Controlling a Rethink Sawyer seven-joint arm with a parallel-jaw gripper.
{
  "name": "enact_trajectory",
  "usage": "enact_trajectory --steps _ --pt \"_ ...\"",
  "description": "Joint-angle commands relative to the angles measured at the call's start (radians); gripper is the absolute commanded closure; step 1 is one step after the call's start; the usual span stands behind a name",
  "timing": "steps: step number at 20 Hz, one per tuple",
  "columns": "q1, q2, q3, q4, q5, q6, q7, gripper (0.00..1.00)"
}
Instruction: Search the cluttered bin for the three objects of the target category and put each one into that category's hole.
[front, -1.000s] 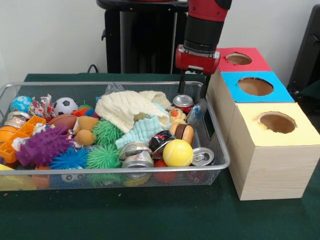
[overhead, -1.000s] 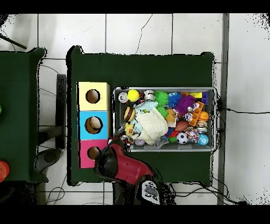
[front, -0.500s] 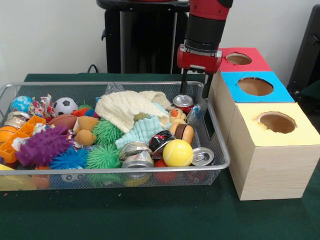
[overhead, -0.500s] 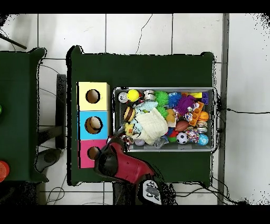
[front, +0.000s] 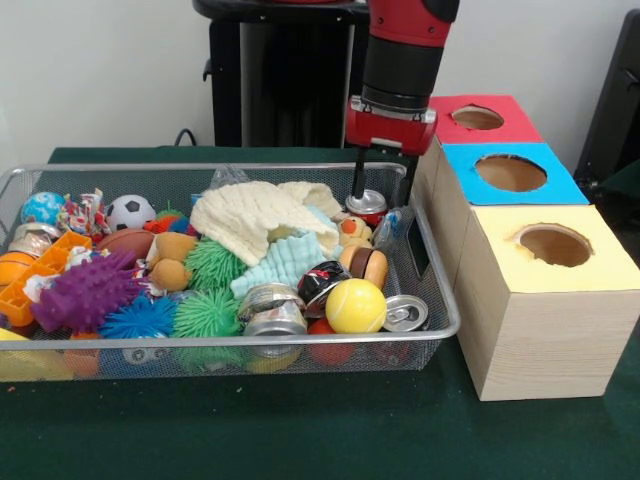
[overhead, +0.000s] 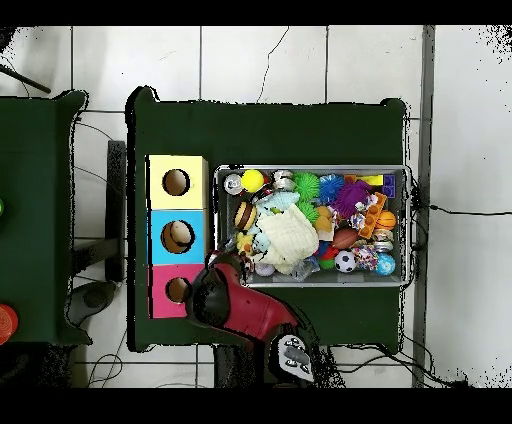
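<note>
The red and black arm (front: 402, 60) hangs upright over the wire bin's (front: 440, 310) far right corner, its tool (front: 381, 185) spread wide with the left finger over a red can (front: 366, 206). That can lies just inside the bin's right rim, beside the row of boxes: red (front: 505, 122), blue (front: 545, 185) and yellow (front: 590, 262). Little room separates the tool from the blue box wall.

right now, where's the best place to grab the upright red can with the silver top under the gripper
Grip the upright red can with the silver top across its round sides just below the lid, coming straight down. It stands on end with the lid facing up, and the open gripper's left finger is over it. The wire mesh bin wall and rubber duck crowd any sideways approach.
</note>
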Motion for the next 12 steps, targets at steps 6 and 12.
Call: enact_trajectory --steps 6,12 --pt "0.004 0.045 0.025 -0.185 -0.024 0.015 0.122 0.0" --pt "0.023 0.062 0.006 -0.217 -0.018 0.034 0.119 0.0"
